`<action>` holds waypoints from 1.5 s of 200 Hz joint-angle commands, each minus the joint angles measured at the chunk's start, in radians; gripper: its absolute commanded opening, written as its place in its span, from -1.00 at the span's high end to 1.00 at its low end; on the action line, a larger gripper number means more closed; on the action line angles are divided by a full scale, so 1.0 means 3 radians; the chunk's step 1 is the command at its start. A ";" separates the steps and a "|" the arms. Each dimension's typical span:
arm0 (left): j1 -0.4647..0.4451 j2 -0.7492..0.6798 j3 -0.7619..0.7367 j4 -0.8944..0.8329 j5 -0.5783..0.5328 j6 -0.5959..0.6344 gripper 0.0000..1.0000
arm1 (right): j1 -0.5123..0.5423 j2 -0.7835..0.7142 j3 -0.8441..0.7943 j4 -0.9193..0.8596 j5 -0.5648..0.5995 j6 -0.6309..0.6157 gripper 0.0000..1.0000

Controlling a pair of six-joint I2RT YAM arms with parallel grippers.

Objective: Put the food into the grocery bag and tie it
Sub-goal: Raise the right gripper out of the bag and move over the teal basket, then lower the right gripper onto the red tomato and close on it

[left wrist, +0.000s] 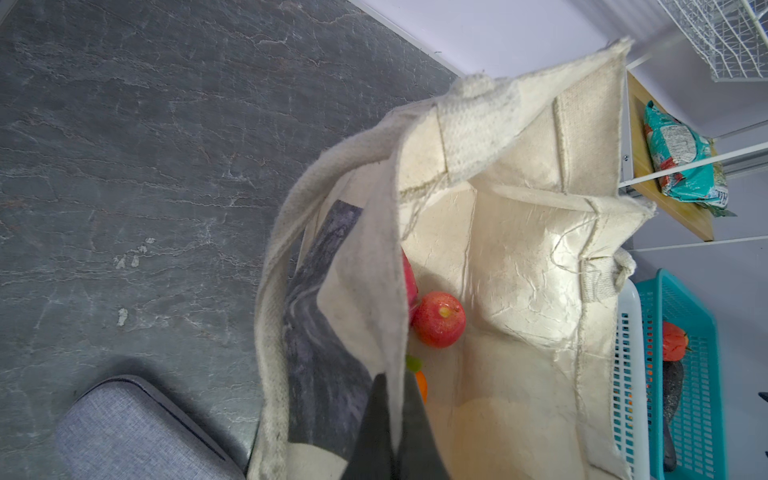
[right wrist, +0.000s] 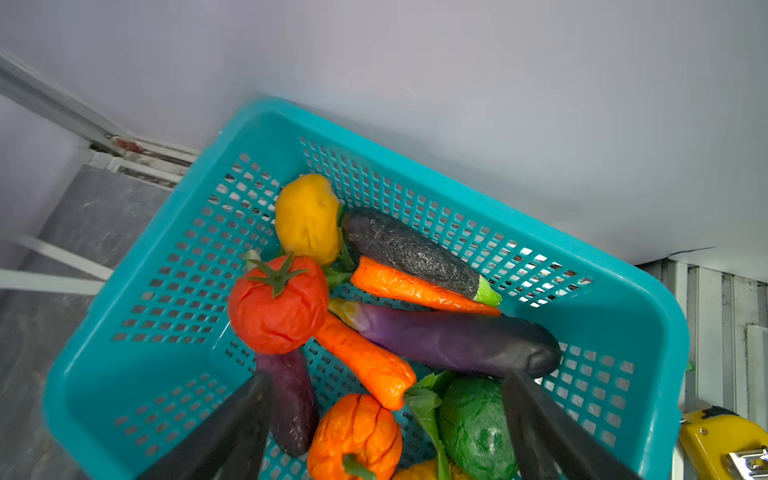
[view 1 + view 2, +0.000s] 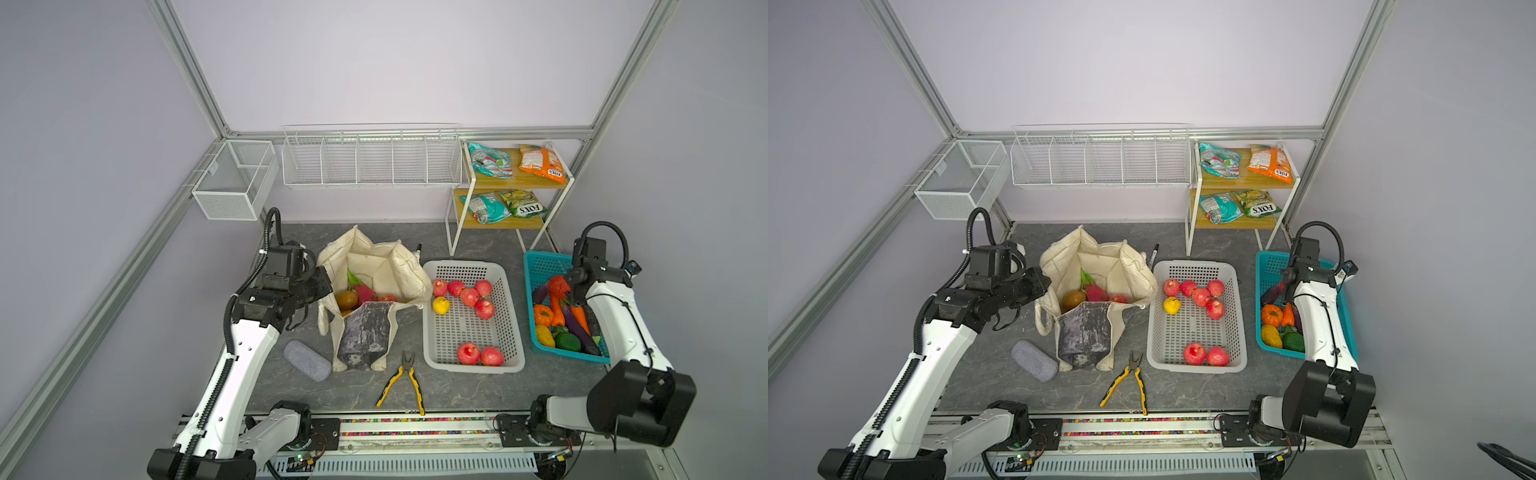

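The grocery bag (image 3: 374, 266) stands open at table centre, its dark grey panel (image 3: 365, 332) facing front. Inside lie a pink dragon fruit (image 3: 363, 291), a brown potato (image 3: 346, 298) and a red apple (image 1: 438, 319). My left gripper (image 3: 330, 291) is shut on the bag's left rim, cream cloth pinched between its fingers (image 1: 374, 419). My right gripper (image 2: 386, 374) hangs open over the teal basket (image 2: 257, 124), above a carrot, an orange pepper and aubergines, holding nothing. Red apples (image 3: 469, 297) and a yellow fruit (image 3: 441, 304) lie in the white basket (image 3: 478, 368). FOX'S packets (image 3: 540, 163) rest on the shelf.
Yellow-handled pliers (image 3: 405, 380) lie in front of the bag and a grey fabric case (image 3: 306, 360) at its front left. A pen (image 3: 417, 250) lies behind the bag. White wire racks (image 3: 370, 160) hang on the back wall. The wooden shelf (image 3: 511, 180) stands at the back right.
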 commanded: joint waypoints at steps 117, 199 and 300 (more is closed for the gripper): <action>-0.0016 0.0062 0.0111 -0.0054 -0.0090 0.0093 1.00 | -0.0235 0.1369 0.0875 0.0183 -0.0825 0.0396 -0.77; -0.0016 0.0125 0.0140 -0.0076 -0.0122 0.0113 1.00 | -0.0307 0.1760 0.1000 0.0357 -0.1233 0.0236 -0.79; -0.0016 0.0198 0.0136 -0.0036 -0.0103 0.0119 1.00 | -0.0345 0.1892 0.0971 0.0587 -0.1460 0.0160 -0.71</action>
